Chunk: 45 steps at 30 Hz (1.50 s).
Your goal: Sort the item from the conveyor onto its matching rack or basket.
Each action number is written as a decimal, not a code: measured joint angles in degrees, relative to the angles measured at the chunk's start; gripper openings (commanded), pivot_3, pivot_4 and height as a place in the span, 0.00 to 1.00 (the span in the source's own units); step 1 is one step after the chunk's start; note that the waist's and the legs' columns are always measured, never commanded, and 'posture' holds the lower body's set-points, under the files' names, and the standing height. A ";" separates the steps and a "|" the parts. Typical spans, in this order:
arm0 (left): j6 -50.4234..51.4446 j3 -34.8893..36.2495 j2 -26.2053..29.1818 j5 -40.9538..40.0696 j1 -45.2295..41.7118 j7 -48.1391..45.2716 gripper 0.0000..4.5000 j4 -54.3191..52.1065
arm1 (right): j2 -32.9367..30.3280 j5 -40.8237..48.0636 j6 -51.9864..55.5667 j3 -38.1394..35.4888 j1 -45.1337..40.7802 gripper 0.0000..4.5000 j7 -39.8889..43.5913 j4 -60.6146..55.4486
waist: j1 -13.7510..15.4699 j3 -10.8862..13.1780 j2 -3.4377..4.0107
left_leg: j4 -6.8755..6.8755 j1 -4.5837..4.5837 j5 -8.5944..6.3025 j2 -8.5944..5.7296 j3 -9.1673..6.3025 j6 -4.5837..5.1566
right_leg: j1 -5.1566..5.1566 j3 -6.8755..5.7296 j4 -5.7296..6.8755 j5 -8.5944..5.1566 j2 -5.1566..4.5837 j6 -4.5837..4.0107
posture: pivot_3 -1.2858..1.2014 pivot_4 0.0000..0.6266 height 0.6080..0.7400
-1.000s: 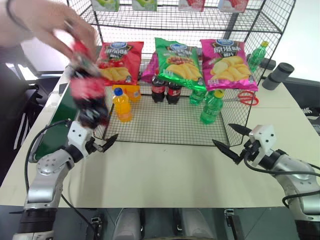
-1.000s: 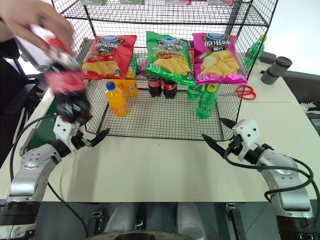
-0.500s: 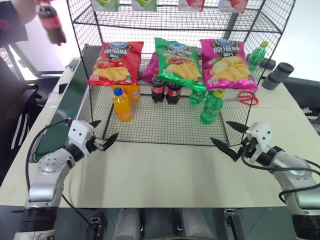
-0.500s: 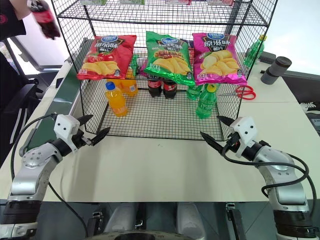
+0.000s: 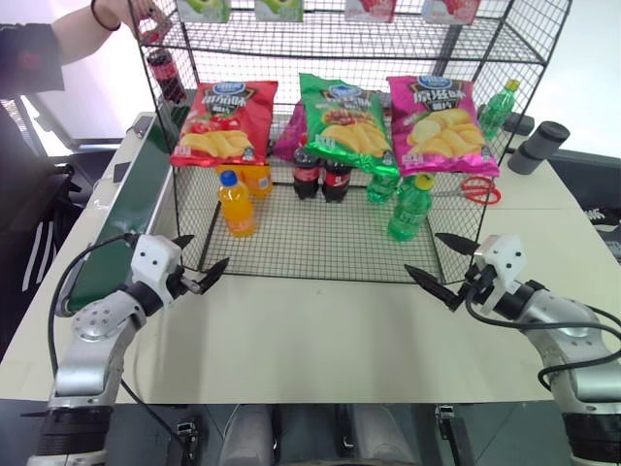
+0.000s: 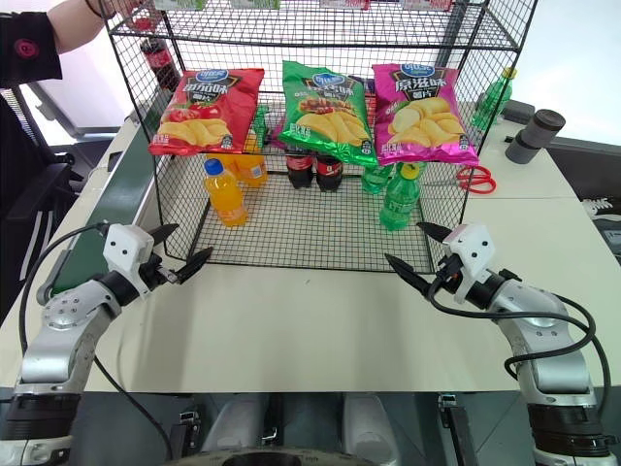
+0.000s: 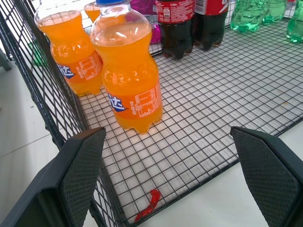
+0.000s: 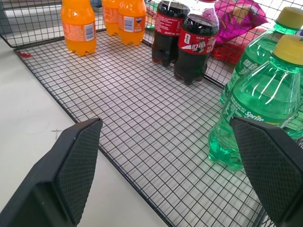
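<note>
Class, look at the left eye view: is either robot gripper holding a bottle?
No: the left gripper and right gripper are both open, holding nothing.

Both robot arms reach forward low over the desk [image 5: 320, 330], wrists turned inward so the two grippers face each other across the gap. The left gripper [image 5: 206, 258] holds its black fingers [image 5: 215, 269] spread wide, gripping nothing. The right gripper [image 5: 439, 262] mirrors it, fingers [image 5: 427, 283] equally splayed and empty, both pointing roughly level.

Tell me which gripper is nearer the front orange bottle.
Left. The left gripper sits just before the front orange bottle, by the rack's corner; the right gripper is across the rack front.
</note>
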 measured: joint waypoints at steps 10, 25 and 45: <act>0.11 0.03 -0.10 -0.48 -0.19 0.17 1.00 0.09 | 0.39 -0.04 0.68 1.76 -1.62 1.00 -0.68 -0.01 | 0.03 0.00 0.00 | 0.00 0.00 0.00 0.00 -0.01 0.00 | 0.00 -0.01 0.01 0.00 0.00 0.00 | 0.52 0.24 1.00; 3.80 15.49 -0.54 -9.71 -2.03 7.91 1.00 -0.98 | 0.99 -0.18 1.49 2.62 -3.07 1.00 -1.23 -0.09 | -0.01 0.00 0.00 | 0.00 0.02 0.00 0.02 -0.02 0.00 | -0.01 0.00 0.05 0.00 0.02 0.00 | 0.52 0.24 1.00; -1.75 17.31 -4.74 -3.62 -3.26 18.00 1.00 8.95 | 5.56 -0.58 1.83 9.68 -5.03 1.00 -1.50 -2.54 | 0.12 -0.03 -0.07 | 0.02 -0.05 0.00 -0.02 -0.02 0.00 | -0.02 -0.05 -0.02 0.00 -0.08 0.01 | 0.52 0.24 1.00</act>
